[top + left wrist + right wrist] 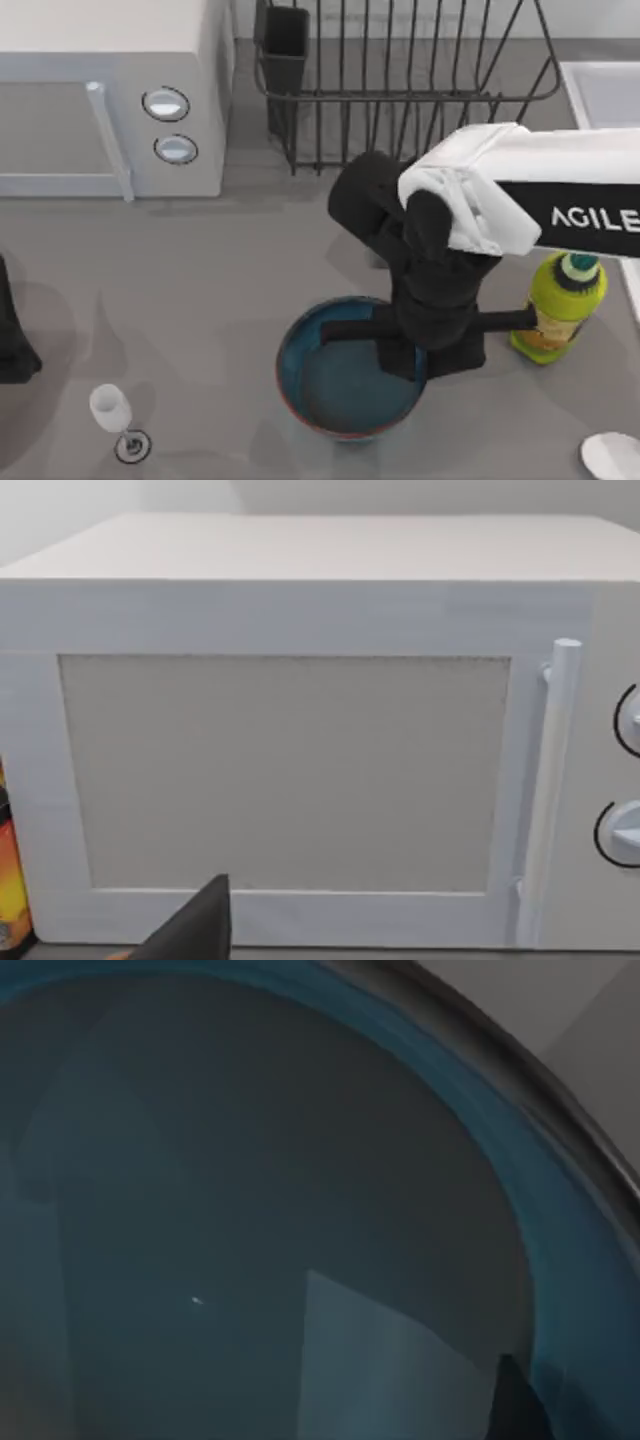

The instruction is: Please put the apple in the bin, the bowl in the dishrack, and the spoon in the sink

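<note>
The right gripper (pixel 405 350) is lowered over the bowl (pixel 330 385), which sits at the table's near middle; I cannot tell whether its fingers are open or closed. The bowl looks empty, teal inside. To do this well, I'd judge it should pinch the rim firmly and lift straight before swinging back to the dishrack (pixel 400 90), which holds nothing I can see (a green bottle (pixel 560 305) stands close by, easily knocked). The left arm (pixel 12 335) waits at the left edge.

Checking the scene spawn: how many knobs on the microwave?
2. Both sit on the microwave front panel, right of its door handle: upper knob and lower knob, one above the other. Left wrist view shows both partly cut off.
</note>
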You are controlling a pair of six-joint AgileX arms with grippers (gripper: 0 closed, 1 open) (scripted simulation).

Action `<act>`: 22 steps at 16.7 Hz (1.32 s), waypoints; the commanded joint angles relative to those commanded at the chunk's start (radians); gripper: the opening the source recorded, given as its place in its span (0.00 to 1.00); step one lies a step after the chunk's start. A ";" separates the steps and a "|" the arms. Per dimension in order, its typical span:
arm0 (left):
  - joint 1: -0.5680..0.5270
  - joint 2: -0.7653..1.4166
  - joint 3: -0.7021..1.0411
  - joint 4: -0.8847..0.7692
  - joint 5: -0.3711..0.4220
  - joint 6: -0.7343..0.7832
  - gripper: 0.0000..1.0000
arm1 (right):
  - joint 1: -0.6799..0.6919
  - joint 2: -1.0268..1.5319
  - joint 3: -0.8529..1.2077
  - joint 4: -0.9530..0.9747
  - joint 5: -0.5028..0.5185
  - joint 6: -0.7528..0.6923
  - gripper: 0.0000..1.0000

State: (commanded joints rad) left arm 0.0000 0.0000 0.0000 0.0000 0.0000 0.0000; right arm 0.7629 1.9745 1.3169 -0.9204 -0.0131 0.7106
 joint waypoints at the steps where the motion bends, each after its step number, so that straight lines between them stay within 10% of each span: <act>1: 0.000 0.000 0.000 0.000 0.000 0.000 1.00 | 0.008 -0.010 0.023 -0.031 -0.002 0.002 0.00; 16: 0.000 0.000 0.000 0.000 0.000 0.000 1.00 | -0.033 -0.099 0.228 -0.302 0.026 -0.018 0.00; 22: 0.000 0.000 0.000 0.000 0.000 0.000 1.00 | 0.028 -0.200 0.225 -0.023 0.274 -0.155 0.00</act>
State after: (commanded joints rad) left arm 0.0000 0.0000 0.0000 0.0000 0.0000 0.0000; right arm 0.7910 1.7749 1.5423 -0.9436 0.2610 0.5555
